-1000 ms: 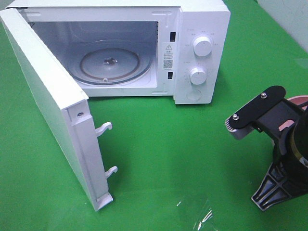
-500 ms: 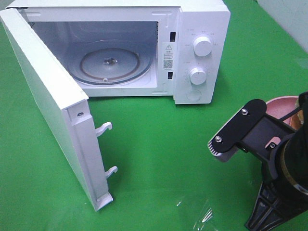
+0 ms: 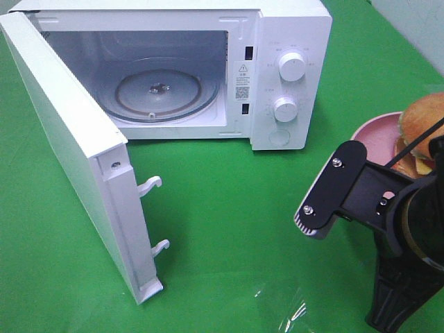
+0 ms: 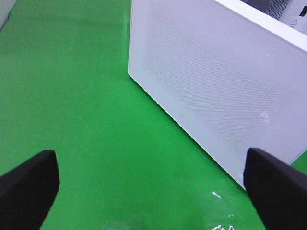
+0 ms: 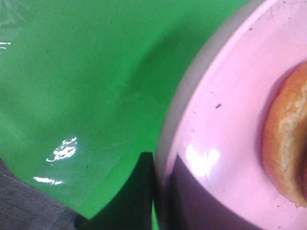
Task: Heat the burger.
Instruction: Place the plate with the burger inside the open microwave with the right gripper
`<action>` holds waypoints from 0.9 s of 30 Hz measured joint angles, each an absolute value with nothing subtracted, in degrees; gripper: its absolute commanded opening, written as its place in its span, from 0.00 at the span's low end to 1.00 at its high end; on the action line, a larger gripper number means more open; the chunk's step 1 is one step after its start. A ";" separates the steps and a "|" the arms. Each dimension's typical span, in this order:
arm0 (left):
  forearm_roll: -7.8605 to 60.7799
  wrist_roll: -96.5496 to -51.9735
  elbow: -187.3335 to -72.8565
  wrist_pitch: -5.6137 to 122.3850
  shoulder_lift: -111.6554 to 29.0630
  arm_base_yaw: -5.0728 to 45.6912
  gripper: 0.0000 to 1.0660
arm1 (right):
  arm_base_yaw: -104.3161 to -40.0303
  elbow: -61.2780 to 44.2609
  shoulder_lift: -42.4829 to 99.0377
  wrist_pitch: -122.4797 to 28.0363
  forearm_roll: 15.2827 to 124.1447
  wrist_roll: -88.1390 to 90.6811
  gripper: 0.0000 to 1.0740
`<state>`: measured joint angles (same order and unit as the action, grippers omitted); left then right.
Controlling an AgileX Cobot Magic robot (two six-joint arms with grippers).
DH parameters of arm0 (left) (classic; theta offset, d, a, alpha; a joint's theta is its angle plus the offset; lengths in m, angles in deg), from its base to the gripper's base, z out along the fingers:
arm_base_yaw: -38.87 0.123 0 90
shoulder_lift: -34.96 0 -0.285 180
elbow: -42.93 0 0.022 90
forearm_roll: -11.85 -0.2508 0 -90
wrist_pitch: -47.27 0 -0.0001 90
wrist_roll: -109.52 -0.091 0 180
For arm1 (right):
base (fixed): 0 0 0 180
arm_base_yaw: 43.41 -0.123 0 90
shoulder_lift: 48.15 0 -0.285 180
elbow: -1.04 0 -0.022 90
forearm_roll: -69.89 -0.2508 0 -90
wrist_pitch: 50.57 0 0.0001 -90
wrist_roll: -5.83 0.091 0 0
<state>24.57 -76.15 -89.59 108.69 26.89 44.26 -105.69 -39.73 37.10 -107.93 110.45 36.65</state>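
Observation:
The burger (image 3: 420, 121) lies on a pink plate (image 3: 371, 139) at the right edge of the green table. My right arm (image 3: 388, 215) stands in front of it and hides the fingers. In the right wrist view my right gripper (image 5: 160, 201) is at the plate's rim (image 5: 220, 120), with a dark finger (image 5: 139, 191) against it, and the bun's edge (image 5: 288, 143) is close by. The white microwave (image 3: 284, 76) stands at the back with its door (image 3: 69, 152) swung wide open and its glass turntable (image 3: 158, 94) bare. My left gripper (image 4: 153, 191) is open and empty beside the door's outer face (image 4: 216, 81).
The open door juts toward the front left, with two latch hooks (image 3: 152, 184) on its edge. Two knobs (image 3: 290, 67) sit on the microwave's right panel. Green cloth (image 3: 229, 208) lies between the microwave's opening and the plate.
My right arm has moved left and toward the camera. The pink plate has shifted left with it, and the burger has come into sight. The left arm and the microwave have not moved.

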 measured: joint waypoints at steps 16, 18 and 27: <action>24.57 -76.15 -89.59 108.69 26.89 44.26 0.91 | -105.69 -39.85 37.10 -99.33 113.54 27.83 0.00; 24.57 -76.15 -89.59 108.69 26.89 44.26 0.91 | -105.69 -39.85 37.10 -97.90 113.54 25.59 0.00; 24.57 -76.15 -89.59 108.69 26.89 44.26 0.91 | -105.69 -39.85 37.10 -93.55 113.95 10.35 0.00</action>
<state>24.57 -76.15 -89.59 108.69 26.89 44.26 -105.69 -39.85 37.10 -93.55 113.95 10.35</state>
